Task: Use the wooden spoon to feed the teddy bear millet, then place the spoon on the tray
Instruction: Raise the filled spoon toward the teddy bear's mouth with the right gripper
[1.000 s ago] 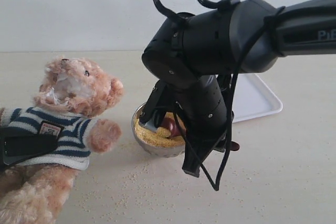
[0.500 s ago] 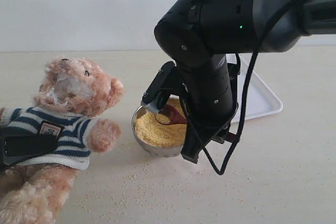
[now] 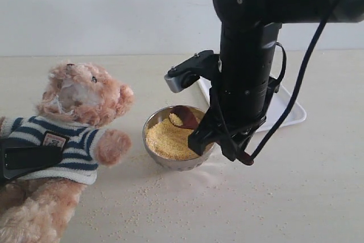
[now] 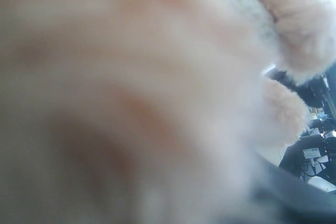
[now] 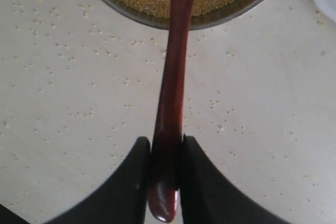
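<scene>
Two holds: pinched in right gripper (image 5: 166,149), wooden spoon (image 5: 171,90) by handle end, scoop with millet (image 3: 176,119) over metal bowl (image 3: 147,133); clamped in left gripper (image 3: 29,159), teddy bear (image 3: 85,92) at torso.

Fluffy light-brown plush teddy bear (image 3: 85,92): shaggy pile; striped shirt is knit cloth.
Dark reddish-brown wooden spoon (image 5: 170,98): smooth, glossy lacquer sheen.
Round metal bowl (image 3: 158,156): polished, reflective.
Fine yellow millet (image 3: 165,140): granular, matt.
Flat white plastic tray (image 3: 284,112): smooth, slight sheen.
Pale tabletop (image 3: 307,192): matt, grain-strewn.
</scene>
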{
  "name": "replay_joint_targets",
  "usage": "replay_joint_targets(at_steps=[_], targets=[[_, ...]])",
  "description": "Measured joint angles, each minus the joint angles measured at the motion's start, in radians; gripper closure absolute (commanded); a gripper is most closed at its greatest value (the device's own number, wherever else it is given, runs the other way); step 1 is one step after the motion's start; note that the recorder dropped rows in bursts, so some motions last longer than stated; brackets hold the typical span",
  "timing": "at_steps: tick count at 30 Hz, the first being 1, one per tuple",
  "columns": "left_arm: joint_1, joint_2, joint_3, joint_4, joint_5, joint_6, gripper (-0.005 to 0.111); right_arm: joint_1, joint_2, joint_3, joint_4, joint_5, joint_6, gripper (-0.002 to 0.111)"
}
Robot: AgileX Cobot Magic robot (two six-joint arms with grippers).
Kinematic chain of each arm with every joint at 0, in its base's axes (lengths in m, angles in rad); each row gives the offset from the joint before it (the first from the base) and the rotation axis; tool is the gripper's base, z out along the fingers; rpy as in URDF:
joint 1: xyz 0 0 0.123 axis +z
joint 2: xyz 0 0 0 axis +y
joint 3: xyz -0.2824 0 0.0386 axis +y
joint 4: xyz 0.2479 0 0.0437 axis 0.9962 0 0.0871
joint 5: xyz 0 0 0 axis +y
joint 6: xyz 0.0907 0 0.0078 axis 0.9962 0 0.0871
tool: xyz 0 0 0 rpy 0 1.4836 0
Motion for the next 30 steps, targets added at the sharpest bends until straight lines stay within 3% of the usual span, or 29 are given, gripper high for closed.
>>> replay_joint_targets(at_steps=[8,30], targets=[[0.0,0.0,0.0,0.0,0.0,0.0,0.102,-0.049,-0.022,0.0,0.205,0.0,-0.07,0.107],[0.0,0.0,0.0,0.0,0.002,0.0,0.102,-0.089,-0.072,0.038,0.285,0.002,-0.097,0.107]])
